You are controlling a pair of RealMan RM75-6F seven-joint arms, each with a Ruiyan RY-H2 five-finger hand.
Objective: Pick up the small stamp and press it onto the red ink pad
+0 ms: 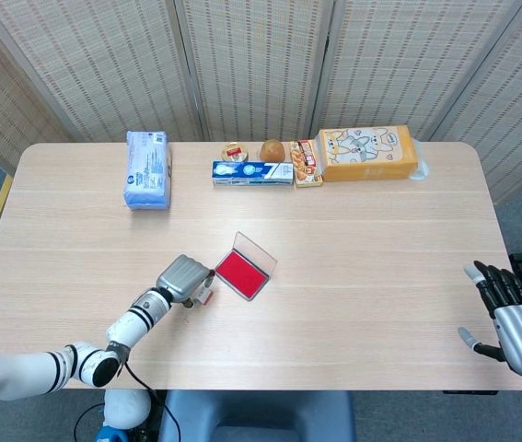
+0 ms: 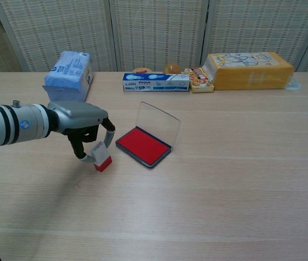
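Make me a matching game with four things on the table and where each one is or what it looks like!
Things:
1. small stamp
2. ink pad
3. yellow box
4. blue packet

Descriptions:
A. far right end of the back row
B. held in the left hand
C. lid propped open, red inside
D. far left side of the table

Pairs: 1-B, 2-C, 3-A, 4-D
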